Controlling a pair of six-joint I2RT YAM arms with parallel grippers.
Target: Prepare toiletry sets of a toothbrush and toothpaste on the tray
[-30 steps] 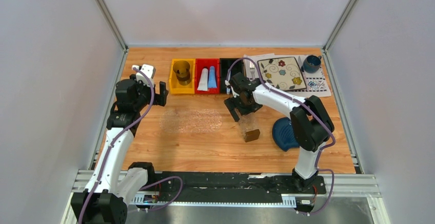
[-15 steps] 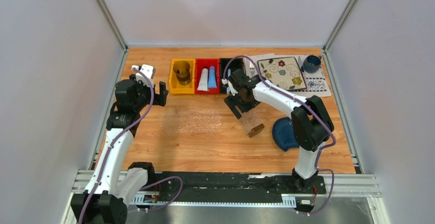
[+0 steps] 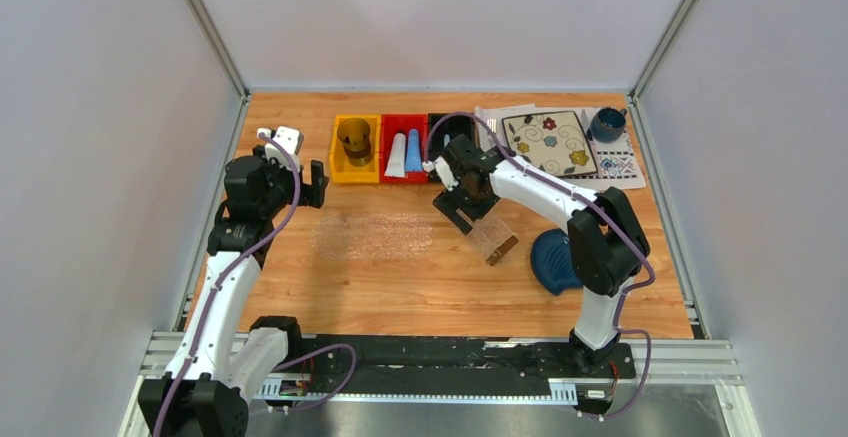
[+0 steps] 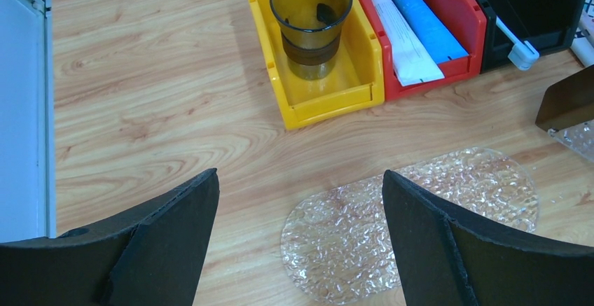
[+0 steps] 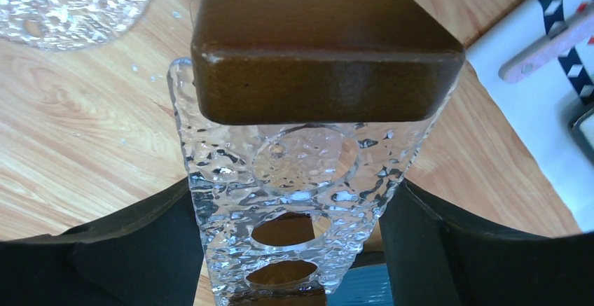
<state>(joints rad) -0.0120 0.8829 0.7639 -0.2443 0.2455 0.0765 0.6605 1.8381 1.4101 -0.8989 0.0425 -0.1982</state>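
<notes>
Fingers (image 5: 140, 257) of my right tool (image 5: 291, 208) were closed on the two long edges of the tray (image 5: 294, 152). Its clear pebbled body filled the gap between them, and one dark brown end block (image 5: 322, 47) jutted out beyond the tips. From above, that block sat near the dark blue dish (image 3: 553, 260), in front of the bins (whether it rested on the counter (image 3: 400, 287) I could not tell). My left tool (image 4: 300, 180) hung spread wide and held nothing, above a clear textured mat (image 4: 413, 229) lying flat on the wood. The toothpaste (image 4: 406, 36), one white tube and one blue, lay side by side in the red bin (image 4: 466, 68). The toothbrush (image 4: 517, 45) lay in the black bin (image 4: 553, 36), its head poking over the front lip. An amber cup (image 4: 310, 12) stood in the yellow bin (image 4: 336, 96).
</notes>
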